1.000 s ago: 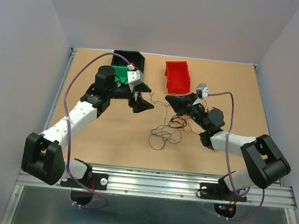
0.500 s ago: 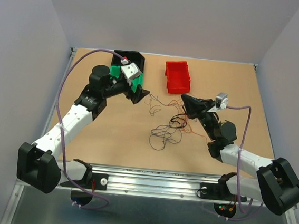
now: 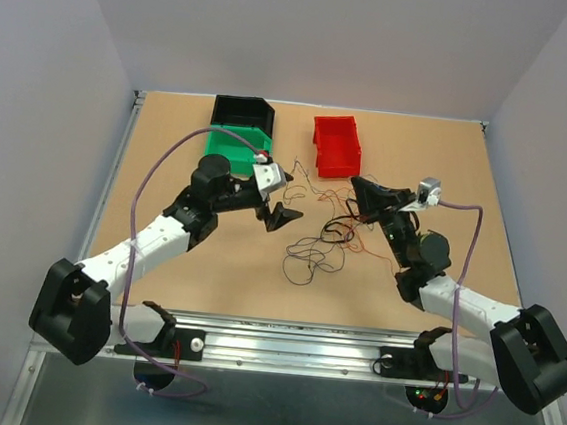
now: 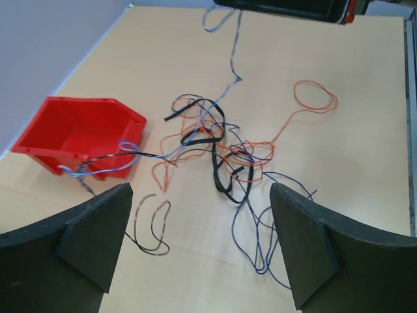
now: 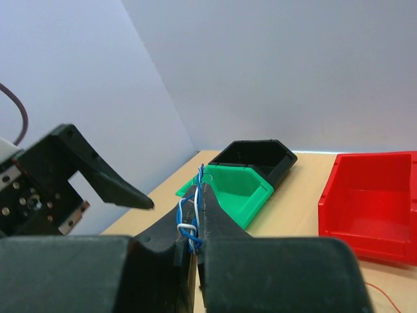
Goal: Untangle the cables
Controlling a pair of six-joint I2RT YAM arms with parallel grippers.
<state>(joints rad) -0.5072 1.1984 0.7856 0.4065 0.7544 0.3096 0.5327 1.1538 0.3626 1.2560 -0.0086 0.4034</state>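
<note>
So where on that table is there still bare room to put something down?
Bare table lies right of the red bin, out to the far right corner, and in the strip between the cables and the near edge. Crowded: the middle, where the tangle spreads from the red bin down between the left hand and right hand.

— Where could a gripper pass?
— Over the bare tabletop [image 3: 219, 272] at the near left, and at the far right beyond the red bin [image 3: 336, 145].
— What's in the way?
— The cables [image 3: 315, 246] sprawl across the middle, between the left gripper [image 3: 277, 215] and the right gripper [image 3: 358, 188]. The green bin [image 3: 232, 144] and black bin [image 3: 243, 111] crowd the far edge, and stray strands trail into the gap beside the red one.
</note>
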